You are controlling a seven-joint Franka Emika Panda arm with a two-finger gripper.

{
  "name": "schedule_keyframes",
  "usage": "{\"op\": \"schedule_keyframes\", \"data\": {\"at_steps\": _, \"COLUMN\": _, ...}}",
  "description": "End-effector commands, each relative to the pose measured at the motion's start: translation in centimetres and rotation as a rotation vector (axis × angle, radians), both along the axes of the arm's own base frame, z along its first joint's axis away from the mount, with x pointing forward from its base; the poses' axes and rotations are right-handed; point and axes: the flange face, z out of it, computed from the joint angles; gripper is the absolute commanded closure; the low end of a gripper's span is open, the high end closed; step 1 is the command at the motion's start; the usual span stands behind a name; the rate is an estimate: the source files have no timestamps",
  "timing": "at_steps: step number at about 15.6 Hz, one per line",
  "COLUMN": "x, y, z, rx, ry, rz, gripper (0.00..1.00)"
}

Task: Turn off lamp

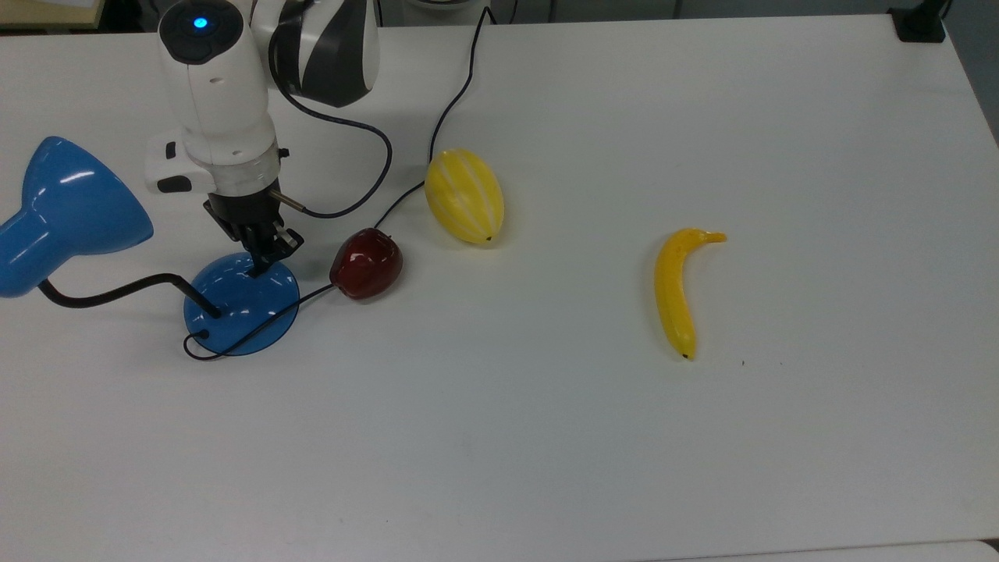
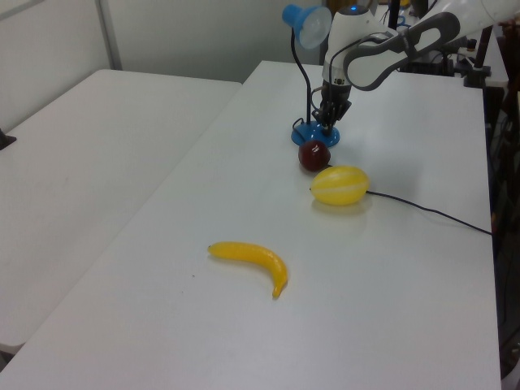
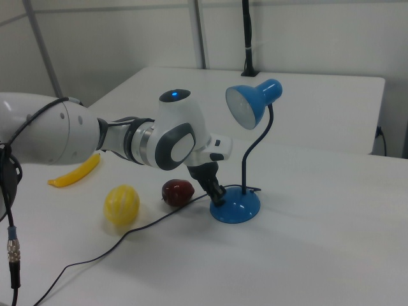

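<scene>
Lamp (image 1: 74, 211), glossy blue with cone shade, bent black neck and round base, stands at the left edge of the top view frame, gripper (image 1: 257, 265) pressing on its base.

Black fingers look pressed together, their tip touching the base's upper rim in the top view, at the base's left side in the right view (image 3: 218, 199); the switch is hidden beneath them. The shade's inside shows no clear glow, so the press step seems in hand or just finished; next calls for a lift straight up. A dark red apple (image 1: 366, 263) lies just beside the base, a yellow striped melon (image 1: 464, 195) and a yellow banana (image 1: 677, 289) farther right on the white table (image 1: 624, 468).
</scene>
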Motion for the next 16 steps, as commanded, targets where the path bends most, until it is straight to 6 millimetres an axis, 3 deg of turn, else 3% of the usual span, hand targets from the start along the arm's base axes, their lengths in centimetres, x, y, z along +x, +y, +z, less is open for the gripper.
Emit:
{"op": "schedule_keyframes", "data": {"at_steps": 1, "x": -0.5, "y": 0.6, "z": -1.4, "rx": -0.015, "ry": 0.021, "rz": -0.01, "gripper": 1.0}}
{"op": "schedule_keyframes", "data": {"at_steps": 6, "x": -1.0, "y": 1.7, "z": 4.1, "rx": -0.026, "ry": 0.024, "rz": 0.007, "gripper": 1.0}}
{"op": "schedule_keyframes", "data": {"at_steps": 13, "x": -4.1, "y": 11.4, "z": 11.0, "rx": -0.022, "ry": 0.173, "rz": 0.191, "gripper": 1.0}}
{"op": "schedule_keyframes", "data": {"at_steps": 16, "x": -7.3, "y": 14.4, "z": 16.0, "rx": 0.074, "ry": 0.228, "rz": 0.309, "gripper": 1.0}}
